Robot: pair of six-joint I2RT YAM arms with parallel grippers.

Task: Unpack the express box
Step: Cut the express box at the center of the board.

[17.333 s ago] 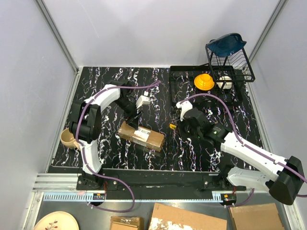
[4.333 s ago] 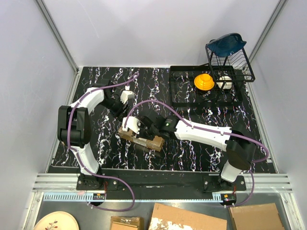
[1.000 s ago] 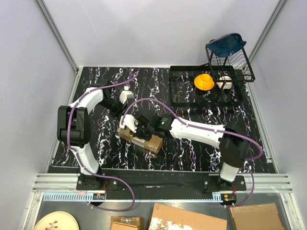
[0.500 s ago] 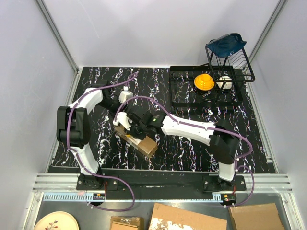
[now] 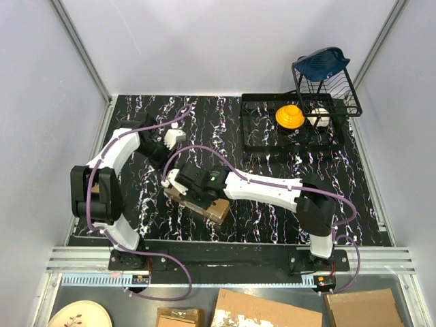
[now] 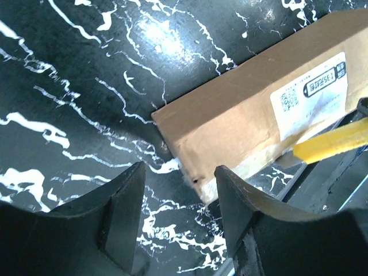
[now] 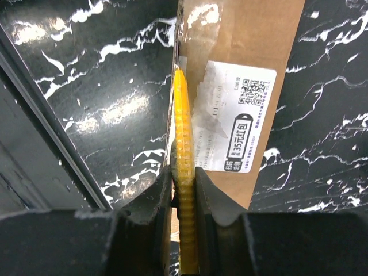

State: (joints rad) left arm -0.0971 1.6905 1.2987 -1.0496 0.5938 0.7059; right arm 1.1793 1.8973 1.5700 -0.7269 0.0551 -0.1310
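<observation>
The express box (image 5: 201, 203), a brown carton with clear tape and a white label, lies on the black marbled table left of centre. It shows in the left wrist view (image 6: 259, 115) and the right wrist view (image 7: 247, 86). My right gripper (image 5: 185, 180) is shut on the yellow utility knife (image 7: 184, 167), held directly over the box's top along the taped edge beside the label (image 7: 237, 118). The knife's tip shows in the left wrist view (image 6: 333, 141). My left gripper (image 6: 178, 190) is open and empty, just off the box's far-left end.
A black dish rack (image 5: 300, 126) at the back right holds an orange item (image 5: 289, 116) and a blue one (image 5: 320, 63). A tan mug (image 5: 92, 194) stands at the left edge behind my left arm. Cardboard pieces (image 5: 269, 310) lie below the table's near rail.
My right arm has reached further left over the box with the knife, and the box has turned slightly. My left gripper has drawn back to the far left of the box.
</observation>
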